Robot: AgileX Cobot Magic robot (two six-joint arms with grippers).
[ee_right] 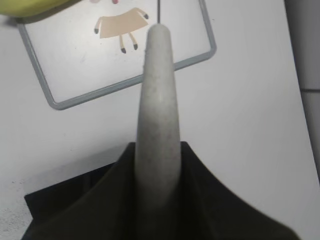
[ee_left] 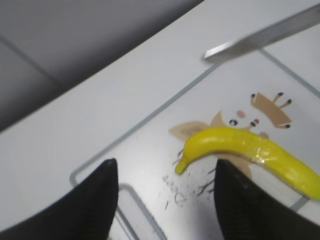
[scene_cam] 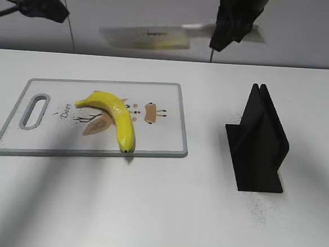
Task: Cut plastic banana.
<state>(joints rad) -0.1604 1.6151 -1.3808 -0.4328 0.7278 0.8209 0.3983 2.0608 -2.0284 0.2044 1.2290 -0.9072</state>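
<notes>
A yellow plastic banana point(scene_cam: 115, 116) lies curved on a white cutting board point(scene_cam: 157, 140) with a grey rim and a handle slot at its left. My right gripper point(scene_cam: 226, 37) is shut on the grey handle of a knife point(scene_cam: 145, 38), held high above the board with the blade pointing left. In the right wrist view the handle point(ee_right: 157, 125) runs straight out between my fingers. My left gripper point(ee_left: 165, 175) is open and empty, above the board's left part near the banana's stem point(ee_left: 182, 166). The blade point(ee_left: 260, 37) crosses the top right of the left wrist view.
A black knife stand point(scene_cam: 259, 142) stands on the white table to the right of the board. The board's handle slot point(scene_cam: 34, 111) is at its left end. A grey wall runs behind the table.
</notes>
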